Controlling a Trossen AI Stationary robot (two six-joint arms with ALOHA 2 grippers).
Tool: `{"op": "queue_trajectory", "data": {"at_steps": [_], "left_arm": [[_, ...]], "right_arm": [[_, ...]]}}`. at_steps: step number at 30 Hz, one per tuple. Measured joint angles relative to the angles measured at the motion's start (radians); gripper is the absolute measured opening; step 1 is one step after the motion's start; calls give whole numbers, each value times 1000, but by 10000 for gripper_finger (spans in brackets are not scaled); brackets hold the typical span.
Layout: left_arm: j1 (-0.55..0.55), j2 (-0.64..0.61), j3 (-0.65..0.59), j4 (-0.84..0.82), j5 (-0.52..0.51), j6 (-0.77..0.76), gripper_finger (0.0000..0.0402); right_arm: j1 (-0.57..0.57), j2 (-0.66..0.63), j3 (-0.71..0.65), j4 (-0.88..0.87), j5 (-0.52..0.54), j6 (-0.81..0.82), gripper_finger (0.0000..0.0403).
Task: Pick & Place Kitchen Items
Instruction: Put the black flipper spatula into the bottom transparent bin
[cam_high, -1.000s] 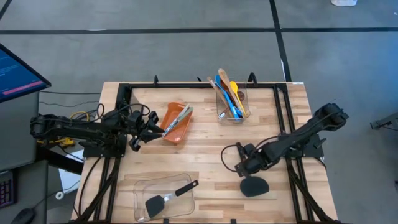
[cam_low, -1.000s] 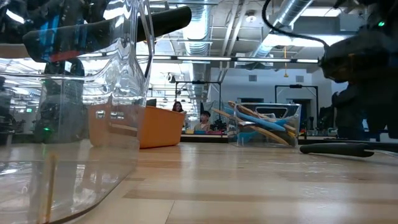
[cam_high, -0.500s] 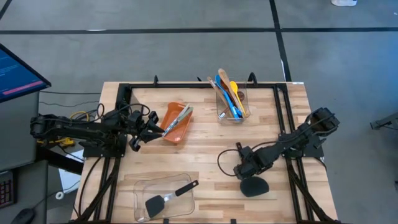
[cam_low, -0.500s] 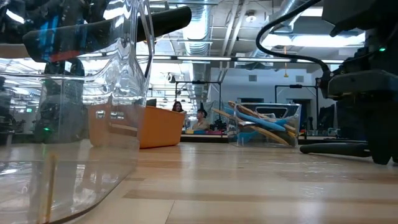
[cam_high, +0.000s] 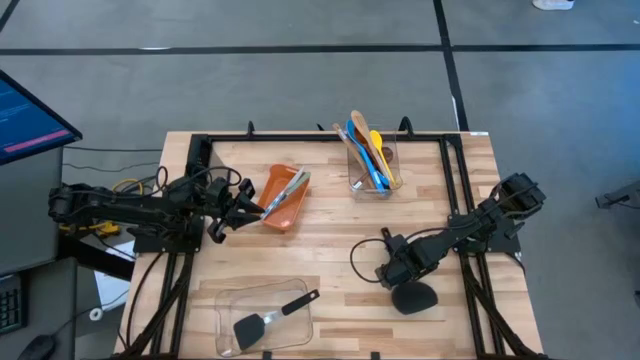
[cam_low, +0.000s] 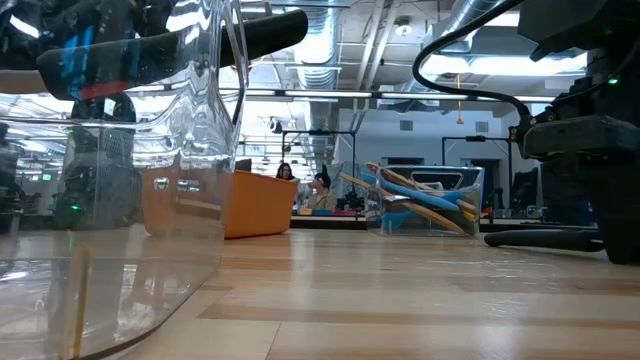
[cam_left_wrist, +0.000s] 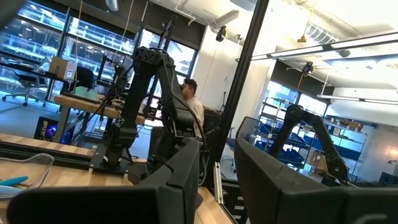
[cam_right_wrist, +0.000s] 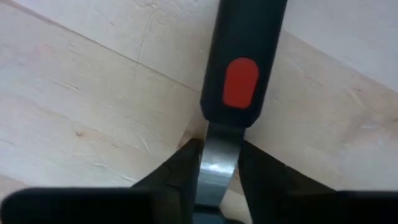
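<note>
Right wrist view shows the right gripper pinching the metal neck of the black red-dotted spatula, lying on the wooden table. Grasp step; a straight lift probably comes next.

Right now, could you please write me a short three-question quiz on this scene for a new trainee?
1. True or false: the orange bin sits beside the left gripper.
2. What lies in the clear tray at the table's near edge? A) a black spatula B) a yellow spoon C) nothing
3. Fill in: the right gripper is closed on the metal neck of the ____.

Key:
1. True; it is right next to the left gripper.
2. A; a black spatula lies there.
3. Second black spatula; its fingers flank the neck below the dark handle with the red spot, low over the table.
</note>
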Motion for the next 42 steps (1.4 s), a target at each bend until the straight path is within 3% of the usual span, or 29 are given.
{"op": "queue_trajectory", "data": {"at_steps": [6,17,32,42], "left_arm": [[0,0,0,-2,0,0,90],[0,0,0,-3,0,0,90],[0,0,0,-4,0,-7,90],[0,0,0,-4,0,-39,90]], "right_arm": [[0,1,-1,-2,-1,3,62],[2,-49,75,-87,-15,-107,61],[18,-152,277,-454,330,-211,61],[6,-153,331,-470,576,-337,61]]}}
